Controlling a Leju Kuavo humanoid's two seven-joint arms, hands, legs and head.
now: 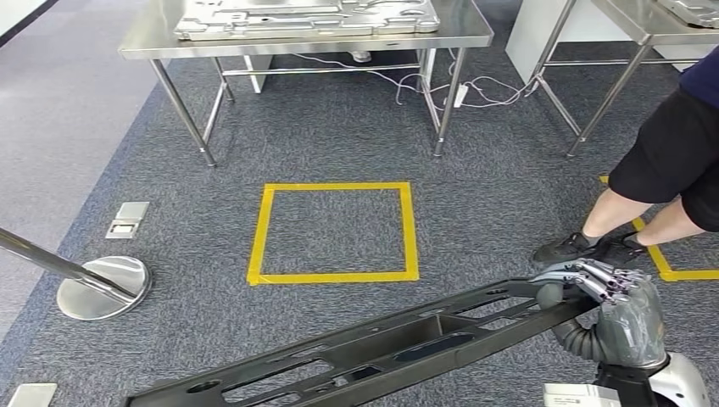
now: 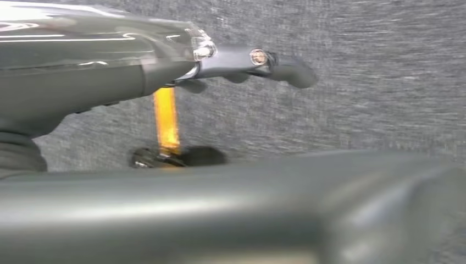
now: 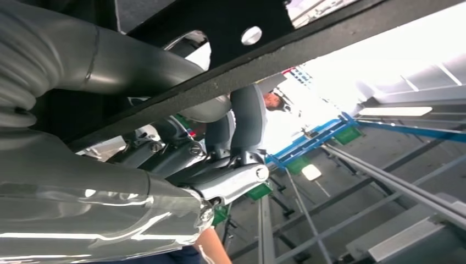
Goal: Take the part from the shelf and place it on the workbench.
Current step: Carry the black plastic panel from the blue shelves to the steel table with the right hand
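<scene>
Unmarked black part [image 1: 373, 349] in right robot hand [image 1: 612, 309]

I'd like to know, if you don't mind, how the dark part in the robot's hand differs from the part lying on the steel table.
The dark part is black, long and narrow; the table part is silvery and broad. The dark one is carried above the carpet by the right hand; the silvery one rests flat.
</scene>
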